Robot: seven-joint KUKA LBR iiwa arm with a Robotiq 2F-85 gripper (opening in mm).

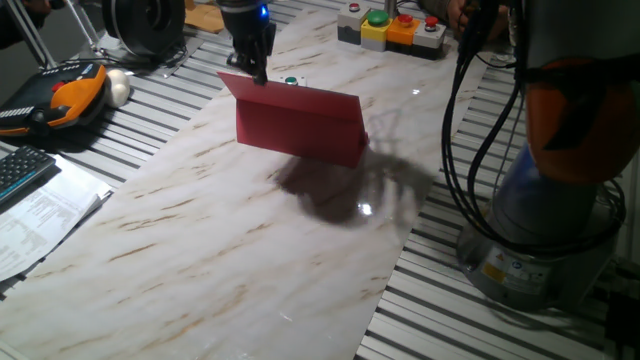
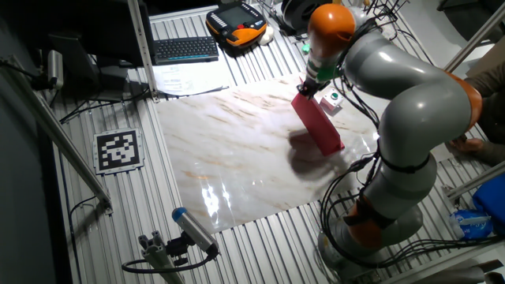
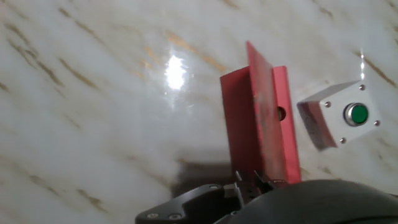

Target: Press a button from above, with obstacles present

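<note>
The button (image 3: 357,114) is a small round green cap on a whitish square base (image 3: 323,118). It stands on the marble table just behind the red board (image 3: 261,124). It also shows in one fixed view (image 1: 291,81) and the other fixed view (image 2: 334,98). The red board (image 1: 300,125) stands near the middle of the table (image 2: 318,126). My gripper (image 1: 256,70) hangs just above one end of the board's top edge, beside the button and not over it. In the hand view the fingertips (image 3: 249,182) are over one end of the board.
A row of grey, yellow and orange button boxes (image 1: 390,28) stands at the table's far edge. A teach pendant (image 1: 65,95), a keyboard (image 1: 22,170) and papers (image 1: 40,215) lie off the marble slab (image 1: 250,240). The arm's base (image 1: 545,220) and cables (image 1: 470,130) stand beside it.
</note>
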